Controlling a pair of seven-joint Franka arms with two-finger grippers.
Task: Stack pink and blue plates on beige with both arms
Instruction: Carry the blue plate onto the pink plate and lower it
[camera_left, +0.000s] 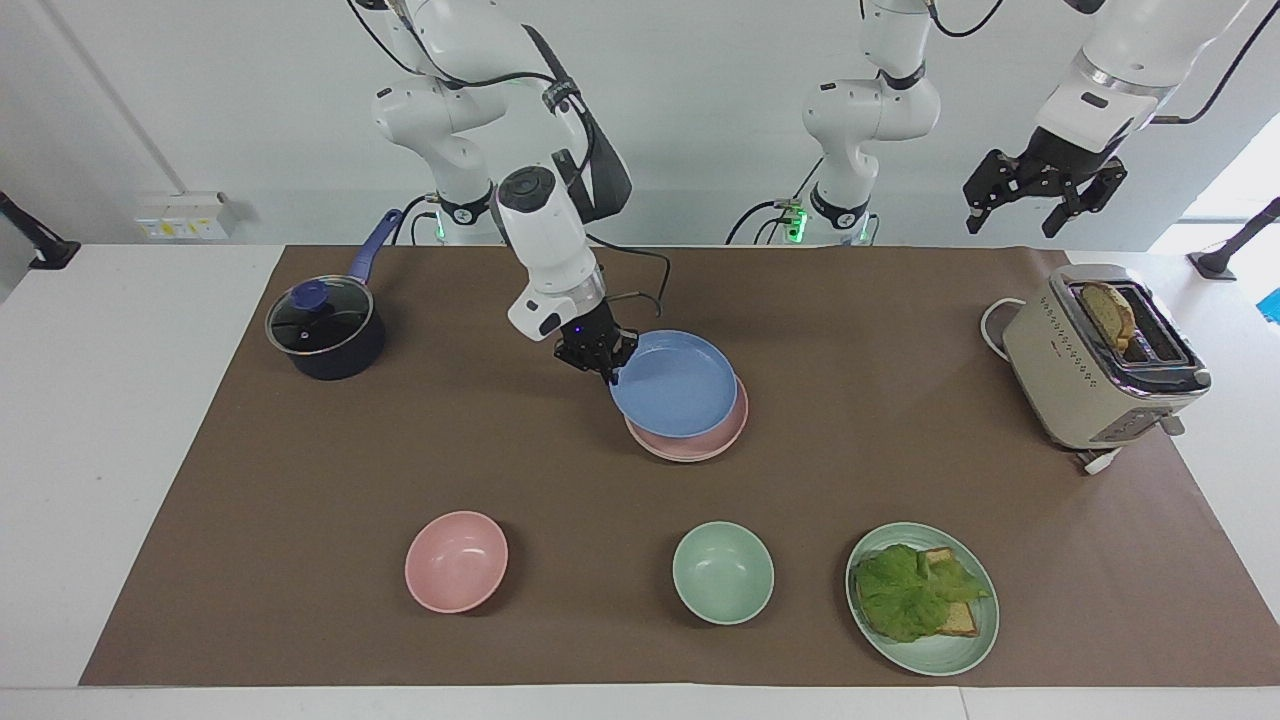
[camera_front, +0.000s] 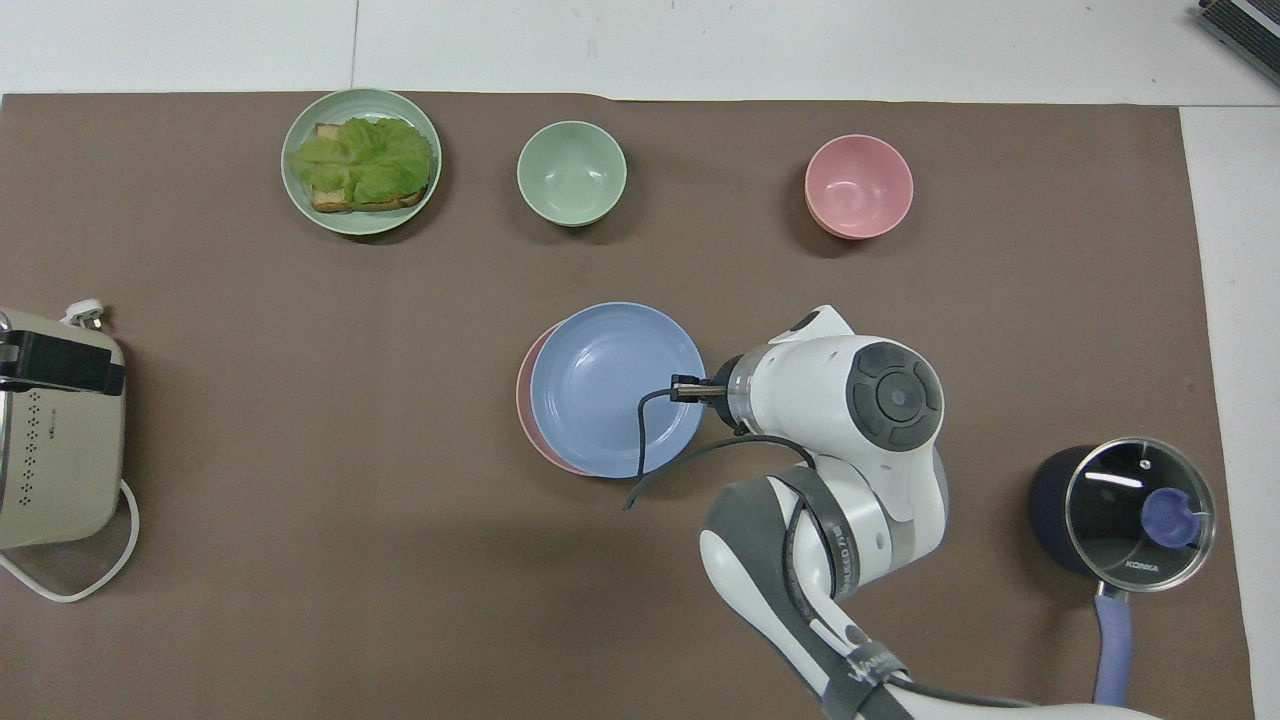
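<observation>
Two plates nearly stacked: right tool (camera_left: 608, 366) clamped on blue plate's (camera_left: 675, 385) rim, just over pink plate (camera_left: 700, 441) mid-table. Beige plate not visible. Release remains. Left tool (camera_left: 1040, 205) waits open, above toaster (camera_left: 1085, 365).

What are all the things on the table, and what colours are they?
blue plate: one, blue, held up just over the pink plate
pink plate: one, pale pink, mid-table, under the blue plate
pink bowl: one, pink, farther from the robots, toward the right arm's end
green bowl: one, mint green, beside the pink bowl
green plate: one, mint green, with lettuce and toast
toaster: one, cream, bread in its slot, at the left arm's end
pot: one, dark, glass lid
right gripper: shut on the blue plate's rim
left gripper: open, waiting above the toaster
</observation>
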